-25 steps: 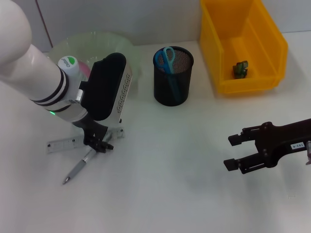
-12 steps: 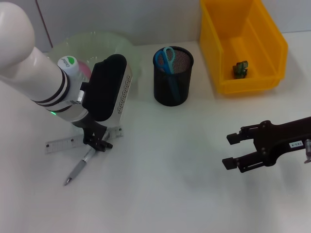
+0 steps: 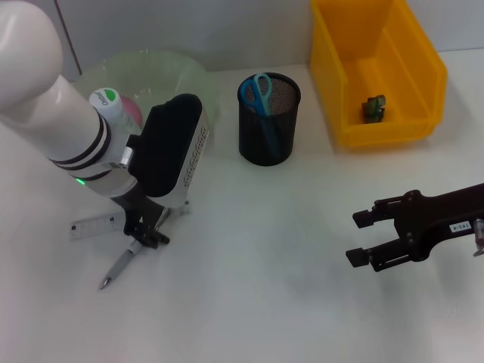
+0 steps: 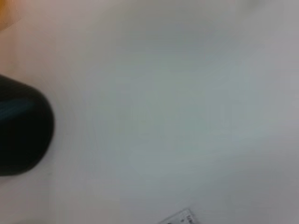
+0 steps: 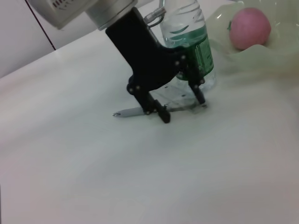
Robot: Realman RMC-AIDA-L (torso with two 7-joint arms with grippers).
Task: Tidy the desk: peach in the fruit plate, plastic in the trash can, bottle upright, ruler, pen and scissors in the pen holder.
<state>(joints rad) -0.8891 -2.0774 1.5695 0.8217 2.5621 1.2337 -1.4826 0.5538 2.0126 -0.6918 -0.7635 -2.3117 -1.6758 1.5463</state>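
Fingers of the left gripper [image 3: 144,233] point down at the table, spread apart, and we see the pen [image 3: 119,266] lying flat right under them, its tip aimed away toward the near edge. In the right wrist view the same gripper [image 5: 180,105] straddles the pen [image 5: 135,111], one finger planted on it, nothing clenched yet. Just beside it we spot the clear ruler [image 3: 94,224] flat on the table, and behind the arm the bottle [image 3: 106,101] stands upright with its white cap up. Next to that sits the fruit plate [image 3: 189,76] with the peach [image 5: 251,28] in it. Further out, the pen holder [image 3: 269,121] carries the scissors [image 3: 261,91]. Over on the right, the right gripper [image 3: 363,237] hovers open above bare table, and the yellow trash can [image 3: 423,83] holds a small green scrap [image 3: 373,107].
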